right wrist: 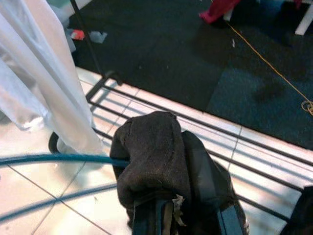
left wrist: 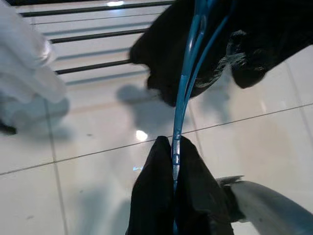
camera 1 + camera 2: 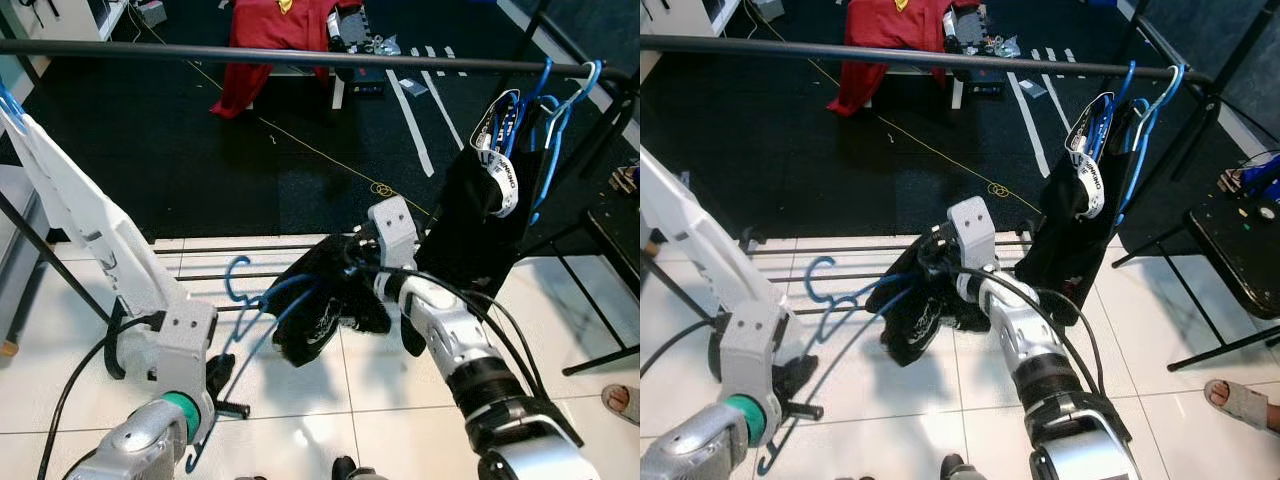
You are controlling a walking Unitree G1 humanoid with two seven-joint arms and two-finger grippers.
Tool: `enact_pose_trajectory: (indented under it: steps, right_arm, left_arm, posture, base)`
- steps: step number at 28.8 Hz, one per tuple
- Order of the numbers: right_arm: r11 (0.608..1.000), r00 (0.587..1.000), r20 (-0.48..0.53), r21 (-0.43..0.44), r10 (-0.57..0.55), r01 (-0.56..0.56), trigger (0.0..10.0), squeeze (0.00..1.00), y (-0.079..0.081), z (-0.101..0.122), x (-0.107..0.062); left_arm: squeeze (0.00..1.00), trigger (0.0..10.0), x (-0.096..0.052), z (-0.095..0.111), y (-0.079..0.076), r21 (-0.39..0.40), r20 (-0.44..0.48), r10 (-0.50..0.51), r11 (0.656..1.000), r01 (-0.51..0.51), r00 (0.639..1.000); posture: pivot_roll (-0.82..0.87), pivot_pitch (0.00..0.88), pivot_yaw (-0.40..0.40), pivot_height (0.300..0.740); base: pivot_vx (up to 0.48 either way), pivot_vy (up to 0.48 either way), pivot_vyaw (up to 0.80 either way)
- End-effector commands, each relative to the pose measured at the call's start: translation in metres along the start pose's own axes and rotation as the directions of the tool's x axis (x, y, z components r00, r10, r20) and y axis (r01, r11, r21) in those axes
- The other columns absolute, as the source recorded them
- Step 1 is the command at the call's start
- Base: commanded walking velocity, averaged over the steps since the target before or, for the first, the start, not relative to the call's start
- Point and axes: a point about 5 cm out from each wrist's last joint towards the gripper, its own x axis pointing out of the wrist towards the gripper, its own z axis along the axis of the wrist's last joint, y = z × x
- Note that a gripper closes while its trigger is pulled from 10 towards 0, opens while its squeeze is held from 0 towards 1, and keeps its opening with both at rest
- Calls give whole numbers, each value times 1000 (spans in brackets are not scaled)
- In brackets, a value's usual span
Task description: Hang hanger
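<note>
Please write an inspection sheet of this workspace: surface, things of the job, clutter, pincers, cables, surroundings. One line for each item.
Surface: white tiled floor, with a black mat beyond it.
Job's things: blue hanger carrying a black garment, held low over the tiles; clothes rail above.
Clutter: empty blue hangers and a dark garment at the rail's right end; white garment at the left.
Pincers: left pincer shut on the hanger's wire; right pincer wrapped in the black garment, fingers hidden.
Cables: yellow cord lying across the mat.
Surroundings: red cloth on the far side; a person's sandalled foot on the right.
</note>
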Motion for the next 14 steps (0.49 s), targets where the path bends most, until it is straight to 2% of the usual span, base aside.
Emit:
enact_pose_trajectory:
  steps: [1,2,3,7,9,13,14]
  right_arm:
    - [998,998,-3,-5,-66,66,0,0,-13,-2,-4]
    - [991,991,-17,-27,-133,133,0,0,-26,-3,-7]
    - [991,991,-17,-27,-133,133,0,0,-26,-3,-7]
    - [947,947,-53,-74,-318,313,0,0,-59,-2,-15]
    - [939,939,-56,-76,-339,334,0,0,-62,-1,-17]
    - [918,916,-76,-86,-394,388,0,0,-72,-2,-20]
    - [918,916,-76,-86,-394,388,0,0,-72,-2,-20]
  left_arm:
    - [0,10000,-3,-4,4,0,-28,33,999,-33,999]
    - [0,10000,-6,-2,1,18,-25,-13,1000,13,1000]
    - [0,10000,-6,-2,1,18,-25,-13,1000,13,1000]
    - [0,10000,-16,4,-4,87,-25,-156,984,158,987]
    - [0,10000,-17,4,-5,96,-27,-174,980,176,984]
    - [0,10000,-30,2,-9,150,-51,-312,937,316,949]
    - [0,10000,-30,2,-9,150,-51,-312,937,316,949]
  posture:
    - [-22,196,16,740]
    - [-20,195,15,740]
    - [-20,195,15,740]
    - [-20,195,15,740]
    - [-20,195,15,740]
    - [-6,191,19,740]
    - [-6,191,19,740]
  base:
    - [0,0,0]
    - [0,0,0]
    - [0,0,0]
    - [0,0,0]
    - [0,0,0]
    - [0,0,0]
    - [0,0,0]
